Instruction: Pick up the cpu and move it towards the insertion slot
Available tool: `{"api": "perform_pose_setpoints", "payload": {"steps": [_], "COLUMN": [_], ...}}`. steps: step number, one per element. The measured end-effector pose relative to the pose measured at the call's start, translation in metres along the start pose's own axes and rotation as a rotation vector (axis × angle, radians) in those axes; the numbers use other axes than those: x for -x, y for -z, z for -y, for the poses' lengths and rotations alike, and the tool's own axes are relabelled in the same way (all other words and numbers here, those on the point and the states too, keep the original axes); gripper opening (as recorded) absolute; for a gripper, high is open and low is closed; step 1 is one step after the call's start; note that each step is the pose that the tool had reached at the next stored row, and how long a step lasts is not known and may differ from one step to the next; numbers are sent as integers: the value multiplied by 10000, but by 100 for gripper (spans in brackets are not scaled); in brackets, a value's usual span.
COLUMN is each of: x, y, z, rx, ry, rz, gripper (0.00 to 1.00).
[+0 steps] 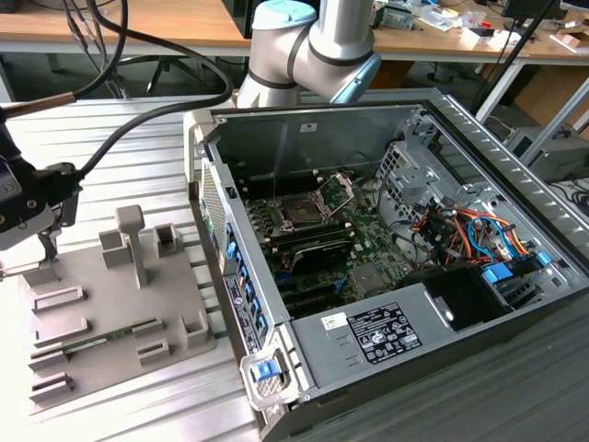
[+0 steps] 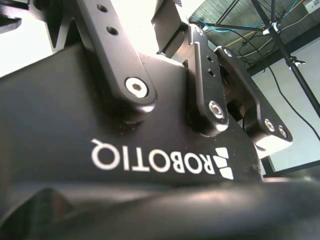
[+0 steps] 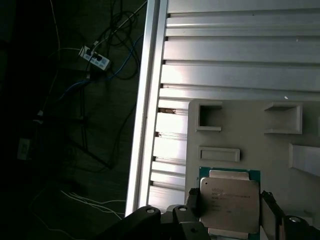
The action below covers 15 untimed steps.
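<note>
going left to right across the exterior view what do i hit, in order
gripper → grey parts tray → insertion slot, inside the open computer case → orange and blue cables

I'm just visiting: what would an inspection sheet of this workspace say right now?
Surface: ribbed metal table carrying a grey fixture tray and an open computer case.
Job's things: cpu over the tray, at the gripper; insertion slot inside the case.
Clutter: memory stick in the tray.
Grippers: one, at the tray's edge; holding the cpu.
Cables: black hose running to the gripper; coloured wires in the case.
Surroundings: wooden desks behind.
</note>
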<state>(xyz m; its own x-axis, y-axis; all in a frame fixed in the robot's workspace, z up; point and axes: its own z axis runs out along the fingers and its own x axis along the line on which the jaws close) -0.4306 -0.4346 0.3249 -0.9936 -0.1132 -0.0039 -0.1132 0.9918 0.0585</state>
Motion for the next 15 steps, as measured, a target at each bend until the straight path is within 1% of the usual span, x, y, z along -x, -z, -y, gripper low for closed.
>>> {"api": "perform_pose_setpoints", "payload": {"steps": [15], "x": [0], "y": [60], "z": [-3], "rx": [0], "ry": [0], "rz": [0], "gripper": [55]}}
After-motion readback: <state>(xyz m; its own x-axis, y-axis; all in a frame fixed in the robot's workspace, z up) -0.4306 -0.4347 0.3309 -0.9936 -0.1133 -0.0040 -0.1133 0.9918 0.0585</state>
